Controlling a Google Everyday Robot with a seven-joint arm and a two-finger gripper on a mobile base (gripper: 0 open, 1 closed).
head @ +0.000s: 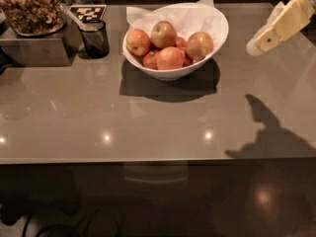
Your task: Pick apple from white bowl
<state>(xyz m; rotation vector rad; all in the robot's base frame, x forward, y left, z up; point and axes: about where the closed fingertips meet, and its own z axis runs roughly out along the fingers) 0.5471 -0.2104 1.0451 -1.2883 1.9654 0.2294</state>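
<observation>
The white bowl, lined with crumpled white paper, stands on the grey counter at the back centre and holds several apples. The apple, dull red with a yellowish-tan patch, lies at the bowl's right side. A yellow-streaked red apple with its stem dimple up sits on top, and a brighter orange-red apple lies at the front. My gripper hangs in the air at the upper right, tip pointing down-left, to the right of the bowl and apart from it. Its shadow falls on the counter below.
A small dark mesh cup with a utensil stands left of the bowl. A container of nuts sits on a metal box at the far left. A checkered marker lies behind the cup. The counter's front edge runs across the lower middle.
</observation>
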